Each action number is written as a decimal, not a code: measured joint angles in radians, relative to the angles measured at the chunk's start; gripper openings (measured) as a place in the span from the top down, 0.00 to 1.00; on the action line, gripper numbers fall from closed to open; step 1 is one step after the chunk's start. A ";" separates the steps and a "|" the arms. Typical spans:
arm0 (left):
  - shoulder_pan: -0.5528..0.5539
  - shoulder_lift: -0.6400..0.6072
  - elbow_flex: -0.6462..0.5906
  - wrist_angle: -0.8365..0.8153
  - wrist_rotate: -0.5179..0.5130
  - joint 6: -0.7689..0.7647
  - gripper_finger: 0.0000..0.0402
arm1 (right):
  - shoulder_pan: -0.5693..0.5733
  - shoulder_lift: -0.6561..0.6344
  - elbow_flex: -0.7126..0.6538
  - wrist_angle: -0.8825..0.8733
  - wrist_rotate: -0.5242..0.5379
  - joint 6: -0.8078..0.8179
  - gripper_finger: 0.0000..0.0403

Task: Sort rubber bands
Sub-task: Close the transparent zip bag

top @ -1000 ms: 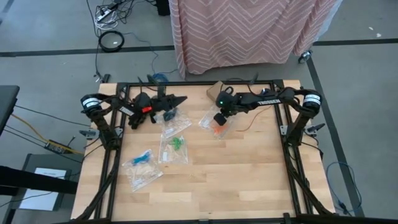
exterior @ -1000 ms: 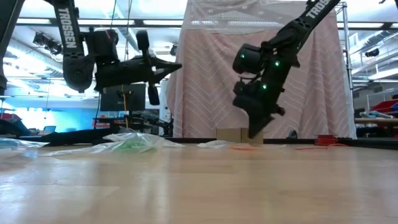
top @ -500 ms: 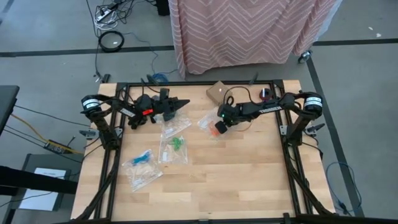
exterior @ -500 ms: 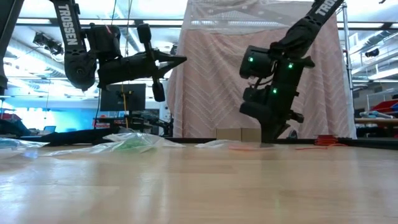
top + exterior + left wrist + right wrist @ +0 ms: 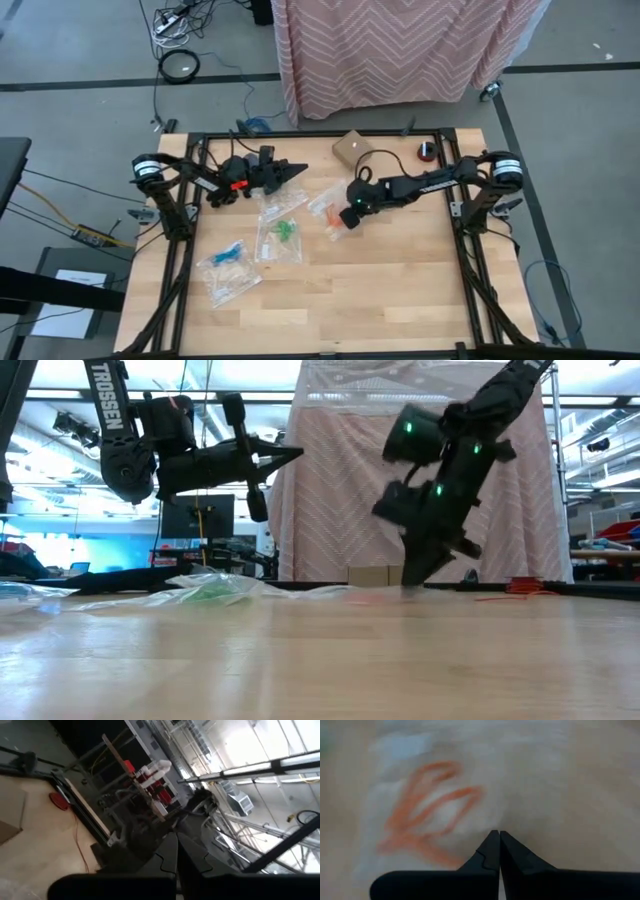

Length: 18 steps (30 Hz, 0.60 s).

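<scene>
Change shows mostly on the right: the right hand [image 5: 345, 218] has slid from the far middle of the desk [image 5: 400, 290] toward its centre, and the clear bag of orange rubber bands [image 5: 326, 212] has shifted with it, now lying nearer the bag of green bands [image 5: 283, 232]. That arm reaches low across the desk, its hand tipped down at the bag's edge with fingers pressed together; the right wrist view shows the orange loops [image 5: 427, 805] just ahead of the closed tips [image 5: 496, 851]. The left hand [image 5: 295, 169] has edged slightly rightward, held level above the far left of the desk, fingers shut on nothing. Blue bands [image 5: 228, 253] sit bagged at the near left.
</scene>
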 joint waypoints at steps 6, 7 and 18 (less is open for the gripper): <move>-0.001 0.000 0.000 -0.001 0.026 -0.004 0.98 | 0.003 -0.089 0.057 -0.010 0.033 -0.315 1.00; -0.001 0.000 0.000 -0.002 0.022 -0.003 0.98 | -0.017 -0.097 0.060 -0.011 0.049 -0.383 1.00; 0.001 0.000 0.000 -0.002 0.059 0.044 0.98 | -0.303 -0.074 0.063 -0.050 -0.198 -0.613 0.81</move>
